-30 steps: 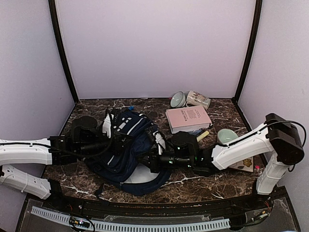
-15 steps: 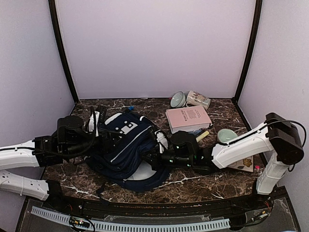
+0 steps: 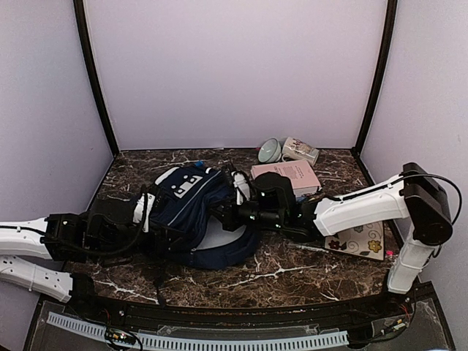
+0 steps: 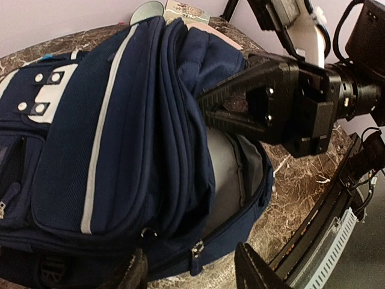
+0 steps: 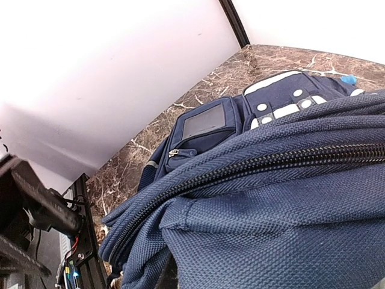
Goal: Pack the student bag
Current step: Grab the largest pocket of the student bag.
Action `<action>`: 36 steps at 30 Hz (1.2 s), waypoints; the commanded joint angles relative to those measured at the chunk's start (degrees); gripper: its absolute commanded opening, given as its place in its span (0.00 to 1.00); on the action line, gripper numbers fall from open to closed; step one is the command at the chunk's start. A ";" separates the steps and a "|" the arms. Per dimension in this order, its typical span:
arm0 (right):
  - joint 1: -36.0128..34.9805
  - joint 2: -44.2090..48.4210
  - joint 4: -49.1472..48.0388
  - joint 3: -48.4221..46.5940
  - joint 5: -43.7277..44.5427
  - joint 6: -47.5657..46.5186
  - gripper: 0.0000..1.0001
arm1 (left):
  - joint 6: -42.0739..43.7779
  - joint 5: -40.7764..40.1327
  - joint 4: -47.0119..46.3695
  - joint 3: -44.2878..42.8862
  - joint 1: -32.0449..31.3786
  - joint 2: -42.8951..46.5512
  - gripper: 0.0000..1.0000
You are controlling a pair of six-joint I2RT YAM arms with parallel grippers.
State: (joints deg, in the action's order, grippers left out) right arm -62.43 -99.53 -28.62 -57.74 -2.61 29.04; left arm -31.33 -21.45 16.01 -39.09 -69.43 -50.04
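Note:
The student bag (image 3: 191,208) is a navy-blue backpack with white stripes, lying mid-table with its main zip open. Grey lining (image 4: 225,174) shows inside. My right gripper (image 3: 225,214) is shut on the upper edge of the bag's opening and holds that flap up; it also shows in the left wrist view (image 4: 203,103). In the right wrist view the blue fabric (image 5: 271,229) fills the lower right of the frame and hides the fingers. My left gripper (image 4: 192,272) is open at the bag's near lower edge, with a zip pull (image 4: 196,250) between its fingers (image 4: 133,274). It touches nothing.
A pink book (image 3: 292,175) lies right of the bag behind the right arm. A pale bowl (image 3: 269,150) and a tipped mug (image 3: 300,151) sit at the back wall. A flowered card (image 3: 360,240) lies at the right.
The right gripper has drawn the bag's flap back and up, and the bag shifted toward the rear. The left arm pulled back toward the left. The flowered card is now uncovered.

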 commanded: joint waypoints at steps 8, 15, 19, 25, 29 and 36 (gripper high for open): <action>0.65 -4.01 -1.60 -5.78 -1.29 1.10 0.00 | -7.18 5.50 3.41 4.23 -3.46 -3.96 0.56; 0.66 -4.46 0.57 -7.87 -0.60 0.50 0.00 | -10.21 1.79 5.98 5.88 -3.79 -7.56 0.56; 0.65 -4.66 0.63 -7.92 -0.85 0.49 0.00 | -9.31 1.11 4.11 6.53 -3.85 -9.64 0.55; 0.65 -4.63 -0.14 -7.64 -1.87 1.15 0.00 | -10.41 -3.60 1.33 7.19 -3.74 -13.34 0.49; 0.65 -4.49 -0.69 -7.25 -2.64 1.55 0.00 | -11.67 -5.19 1.91 5.13 -3.72 -18.18 0.42; 0.65 -4.09 -1.15 -6.43 -2.84 1.75 0.00 | -12.10 -7.32 -1.04 5.66 -3.78 -18.25 0.17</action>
State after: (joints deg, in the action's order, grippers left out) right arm -62.19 -104.16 -23.97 -63.26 -5.50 30.52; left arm -42.89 -25.74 17.15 -32.97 -73.10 -69.69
